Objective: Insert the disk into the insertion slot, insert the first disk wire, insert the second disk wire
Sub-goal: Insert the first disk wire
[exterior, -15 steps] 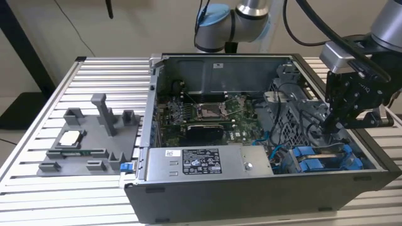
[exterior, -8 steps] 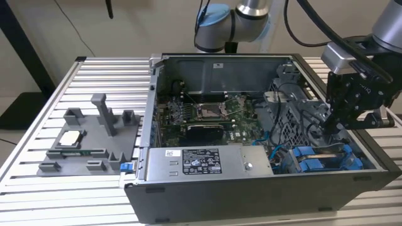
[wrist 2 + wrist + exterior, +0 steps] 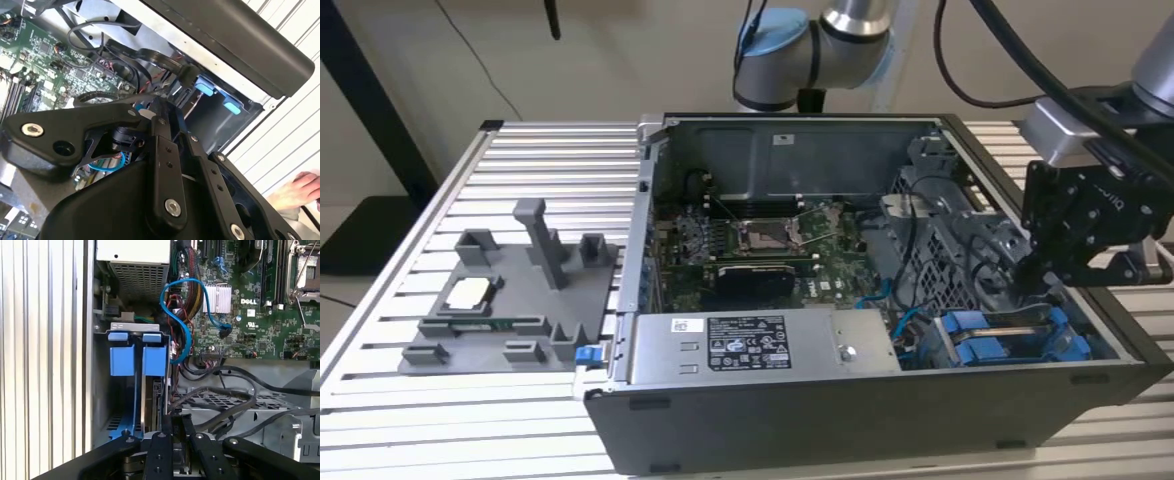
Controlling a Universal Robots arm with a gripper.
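**Disk looks seated; you are at the wire work**

The disk (image 3: 153, 361) stands on edge in its slot in the corner drive bay of the computer case (image 3: 881, 420). In the first wrist view its bright blue carrier tabs face the camera, and a strip of grey metal side shows below them. In the exterior view the disk (image 3: 1001, 340) sits low in the bay, at the case's near corner toward the exterior view's right. From this I judge the first step done and a disk wire step in hand.

Your gripper (image 3: 177, 419) hangs just beside the disk, on the bay's inner side, among a bundle of black wires (image 3: 225, 400). In both wrist views its jaws are drawn almost together. I cannot tell whether a plug is pinched between them. A blue wire (image 3: 185, 281) loops from the circuit board (image 3: 260, 315) down toward the carrier's edge.

Any move from here calls for a plug squared to its socket on the disk and a straight, gentle push. Keep the loose wires out from under the tips, because room looks tight between the bay wall and the metal cage.

Further out, the power supply box (image 3: 761, 345) lies along the case's near wall. A grey parts tray (image 3: 507, 300) sits on the bench (image 3: 400, 400), well apart from the bay. A hand (image 3: 297, 187) shows over the bench slats beside the case.
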